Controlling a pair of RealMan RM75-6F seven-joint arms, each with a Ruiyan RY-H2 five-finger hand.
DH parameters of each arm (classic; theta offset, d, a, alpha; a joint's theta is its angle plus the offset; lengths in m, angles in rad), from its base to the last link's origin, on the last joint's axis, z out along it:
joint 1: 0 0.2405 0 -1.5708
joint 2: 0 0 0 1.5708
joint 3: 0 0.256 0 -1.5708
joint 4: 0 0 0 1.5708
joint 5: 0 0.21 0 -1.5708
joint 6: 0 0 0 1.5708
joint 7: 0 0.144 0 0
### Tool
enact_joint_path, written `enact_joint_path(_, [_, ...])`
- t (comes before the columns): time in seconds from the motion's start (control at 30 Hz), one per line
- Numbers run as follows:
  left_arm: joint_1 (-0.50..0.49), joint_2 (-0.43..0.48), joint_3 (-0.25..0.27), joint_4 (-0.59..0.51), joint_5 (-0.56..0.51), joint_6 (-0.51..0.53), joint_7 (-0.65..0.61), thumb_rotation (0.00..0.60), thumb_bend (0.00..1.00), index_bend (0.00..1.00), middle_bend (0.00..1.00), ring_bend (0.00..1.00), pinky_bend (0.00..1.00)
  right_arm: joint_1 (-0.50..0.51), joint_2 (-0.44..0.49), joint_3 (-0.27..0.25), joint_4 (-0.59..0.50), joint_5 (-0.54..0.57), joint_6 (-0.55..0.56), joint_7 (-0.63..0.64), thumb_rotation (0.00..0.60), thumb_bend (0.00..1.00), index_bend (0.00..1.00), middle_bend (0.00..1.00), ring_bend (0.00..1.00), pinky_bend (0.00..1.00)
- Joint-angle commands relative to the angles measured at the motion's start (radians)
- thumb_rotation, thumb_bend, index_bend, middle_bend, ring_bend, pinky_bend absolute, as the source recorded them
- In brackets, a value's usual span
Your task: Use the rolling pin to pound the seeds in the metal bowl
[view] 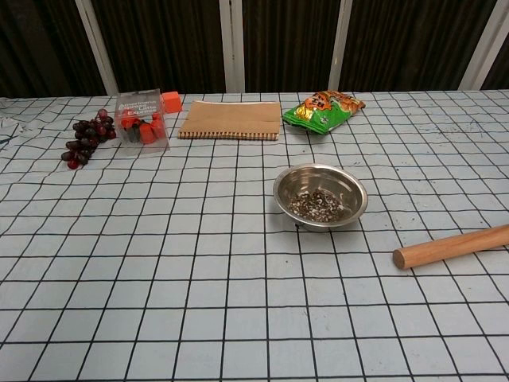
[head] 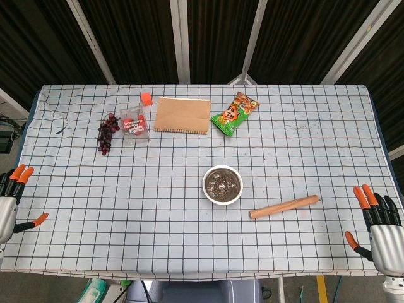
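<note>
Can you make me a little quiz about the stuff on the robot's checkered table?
1. True or false: the rolling pin is standing inside the metal bowl.
2. What lies right next to the grapes? A) the green snack bag B) the clear plastic box C) the rolling pin
3. Fill in: the left robot hand and right robot hand both hold ____.

Key
1. False. It lies flat on the table, beside the bowl and apart from it.
2. B
3. Nothing. Both are open at the table's near edge.
</note>
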Motion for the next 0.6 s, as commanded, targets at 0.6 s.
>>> enact_joint_path(0.6, [0.002,0.0,-0.002,-0.005,-0.005,-0.001,-0.014,0.6,0.07,0.0,0.0,0.0,0.0,0.084,-0.052,0.007,0.135,-0.206,0.016,0.085,0.6,0.32,0.35,0.25,0.0,0.0])
